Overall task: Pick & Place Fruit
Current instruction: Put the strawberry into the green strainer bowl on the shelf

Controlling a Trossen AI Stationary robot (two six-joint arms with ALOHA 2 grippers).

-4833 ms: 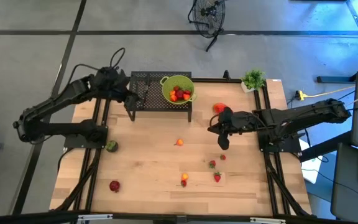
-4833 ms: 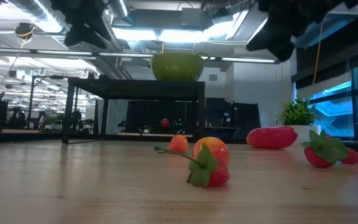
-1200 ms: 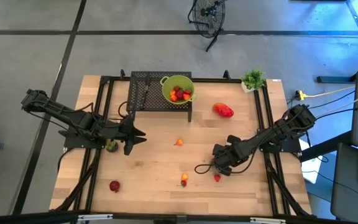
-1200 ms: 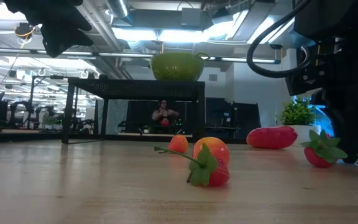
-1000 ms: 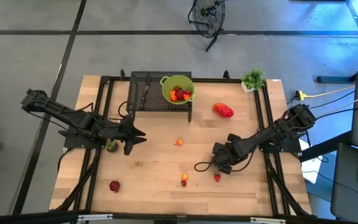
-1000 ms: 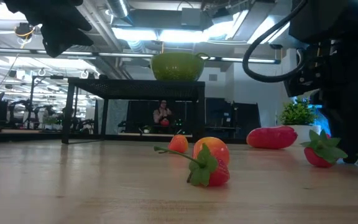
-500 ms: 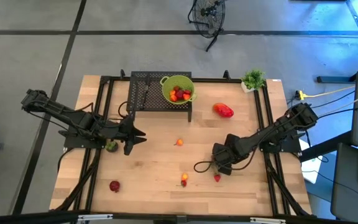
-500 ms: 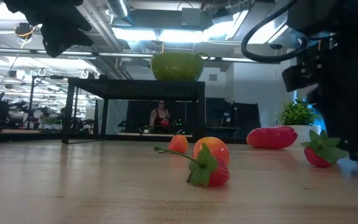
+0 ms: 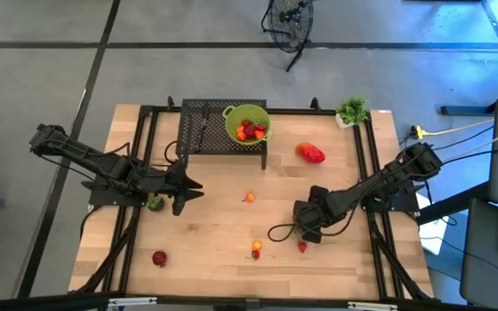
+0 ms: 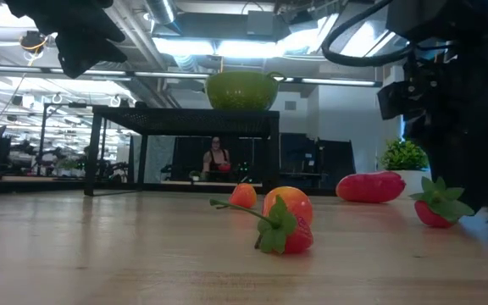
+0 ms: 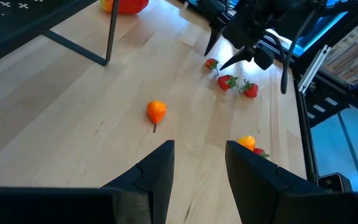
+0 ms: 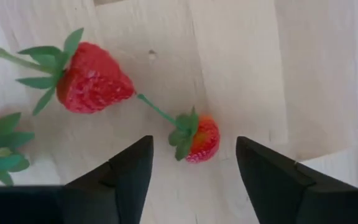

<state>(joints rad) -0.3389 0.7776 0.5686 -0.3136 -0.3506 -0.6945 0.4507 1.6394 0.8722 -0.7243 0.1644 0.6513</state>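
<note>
My right gripper (image 12: 194,165) points down, open, over the right near part of the table (image 9: 214,276). A small strawberry (image 12: 196,138) lies on the wood between its fingers, clear of both. A bigger strawberry (image 12: 92,78) lies beside it. My left gripper (image 11: 199,163) hangs open and empty above the table's left side (image 9: 188,187). Loose on the wood lie an orange fruit (image 9: 248,198), an orange piece with a strawberry (image 9: 256,250), a red fruit (image 9: 159,257), a dark green fruit (image 9: 155,203) and a glossy red oblong fruit (image 9: 311,154).
A lime-green bowl (image 9: 247,123) holding several red and orange fruits sits on a black wire rack (image 9: 201,130) at the far middle. A small potted plant (image 9: 352,111) stands at the far right corner. Black frame rails (image 9: 137,216) run along both sides of the table.
My right gripper has come down over the strawberries and has turned. The fruit has kept its place.
</note>
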